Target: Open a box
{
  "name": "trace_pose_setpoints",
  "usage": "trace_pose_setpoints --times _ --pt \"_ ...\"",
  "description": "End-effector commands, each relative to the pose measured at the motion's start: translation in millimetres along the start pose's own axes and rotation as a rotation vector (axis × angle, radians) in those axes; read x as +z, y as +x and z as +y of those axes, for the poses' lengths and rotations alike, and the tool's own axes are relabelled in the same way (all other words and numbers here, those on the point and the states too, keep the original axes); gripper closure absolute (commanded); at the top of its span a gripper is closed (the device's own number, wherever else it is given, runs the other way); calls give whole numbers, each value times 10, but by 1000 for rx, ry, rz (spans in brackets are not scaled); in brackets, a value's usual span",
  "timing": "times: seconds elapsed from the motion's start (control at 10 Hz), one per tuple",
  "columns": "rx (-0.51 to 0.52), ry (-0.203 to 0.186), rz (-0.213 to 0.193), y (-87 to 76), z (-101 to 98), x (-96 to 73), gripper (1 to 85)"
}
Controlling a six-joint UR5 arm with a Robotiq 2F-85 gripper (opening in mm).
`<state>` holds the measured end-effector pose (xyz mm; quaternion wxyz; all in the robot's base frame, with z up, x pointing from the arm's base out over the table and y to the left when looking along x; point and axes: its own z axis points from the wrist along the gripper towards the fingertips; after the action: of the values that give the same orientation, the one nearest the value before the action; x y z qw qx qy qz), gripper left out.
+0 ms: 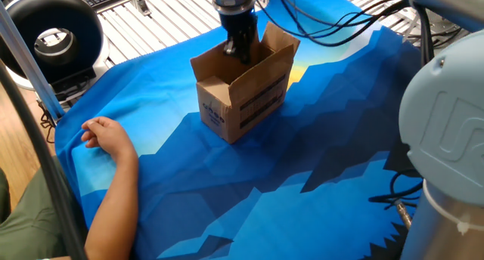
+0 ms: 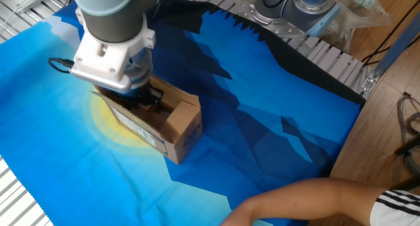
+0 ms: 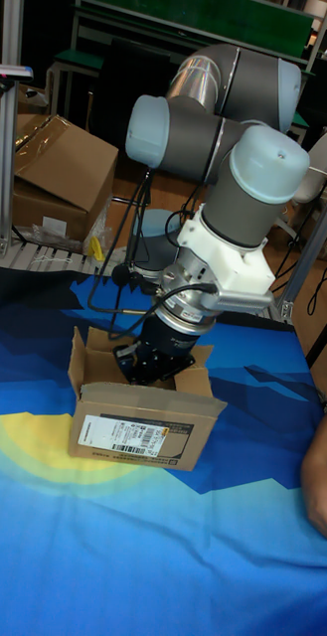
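The box point(image 1: 243, 92) is a small brown carton standing on the blue cloth, with its top flaps raised and its inside showing. It also appears in the other fixed view point(image 2: 172, 126) and, label side forward, in the tall view point(image 3: 141, 432). My gripper point(image 1: 240, 50) points straight down into the box's open top near the far long wall, its dark fingers close together with nothing held between them. In the other fixed view the gripper point(image 2: 143, 96) hides much of the opening. In the tall view the gripper point(image 3: 143, 364) dips behind the front wall, so its tips are hidden.
A person's hand and forearm point(image 1: 113, 143) rest on the cloth at the near left; the same arm point(image 2: 308, 200) reaches in from the lower right in the other view. A black round device point(image 1: 49, 33) sits off the cloth. Large cartons point(image 3: 44, 174) stand behind.
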<state>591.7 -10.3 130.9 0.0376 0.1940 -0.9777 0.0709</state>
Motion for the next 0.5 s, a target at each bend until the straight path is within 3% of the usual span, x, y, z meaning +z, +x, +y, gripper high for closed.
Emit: trace_pose_setpoints --times 0.0,0.2,0.3,0.4 --pt "27 -70 -39 -112 190 88 843" --pt "53 -149 -63 -185 398 71 843" --pt "58 -174 -71 -202 460 61 843" --pt "51 -175 -78 -210 461 75 843"
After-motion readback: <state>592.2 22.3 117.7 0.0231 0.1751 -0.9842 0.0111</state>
